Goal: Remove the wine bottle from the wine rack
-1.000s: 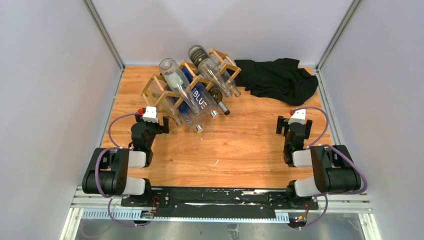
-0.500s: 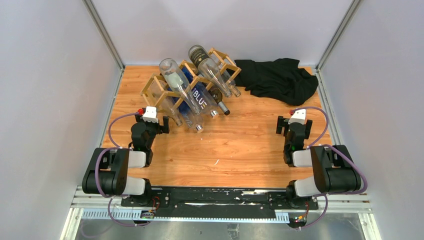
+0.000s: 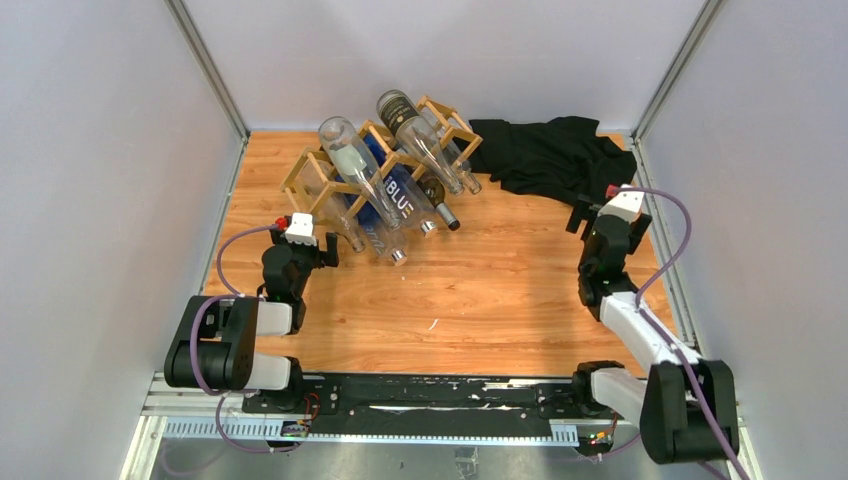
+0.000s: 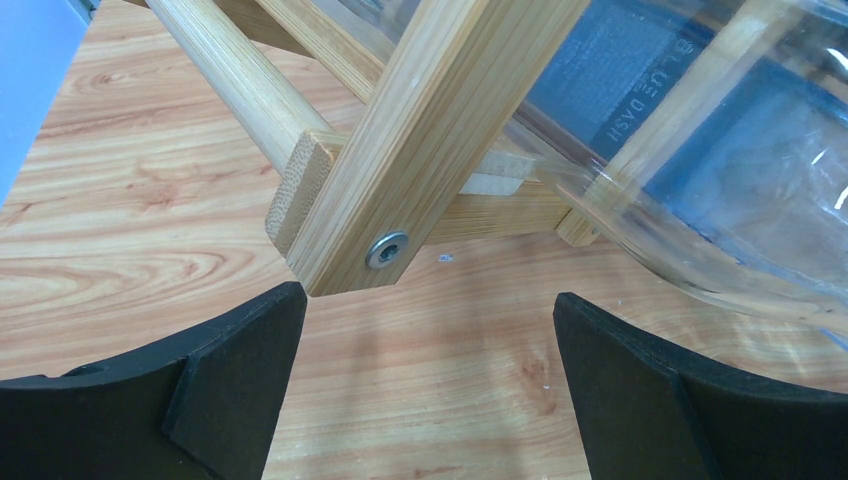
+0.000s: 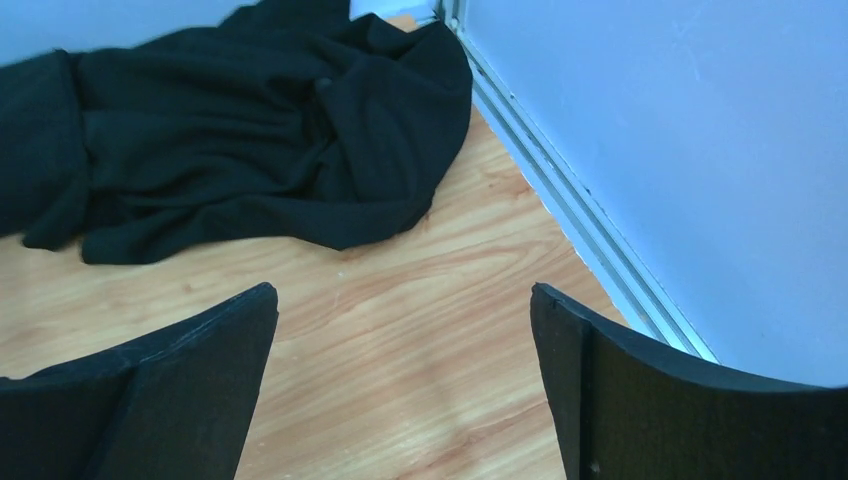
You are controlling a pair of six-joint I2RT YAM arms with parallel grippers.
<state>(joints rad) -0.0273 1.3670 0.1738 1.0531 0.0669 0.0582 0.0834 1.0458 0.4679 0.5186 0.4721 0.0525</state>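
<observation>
The light-wood lattice wine rack (image 3: 297,172) stands at the back left of the table. Several bottles lie in it with necks toward me: a clear one (image 3: 354,165), a blue one (image 3: 396,199), a dark-capped clear one (image 3: 413,128) and a dark-necked one (image 3: 442,210). My left gripper (image 3: 308,240) is open and empty, low over the table just in front of the rack's left foot (image 4: 400,180). A clear bottle over blue glass (image 4: 700,150) shows beside that foot. My right gripper (image 3: 598,218) is open and empty, far right of the rack.
A crumpled black cloth (image 3: 555,155) lies at the back right and shows in the upper left of the right wrist view (image 5: 250,130). The enclosure's right wall and its metal rail (image 5: 590,230) run close beside my right gripper. Walls enclose the table on three sides.
My right arm has moved, mainly raising its gripper higher over the table. The left arm, rack and bottles have not moved.
</observation>
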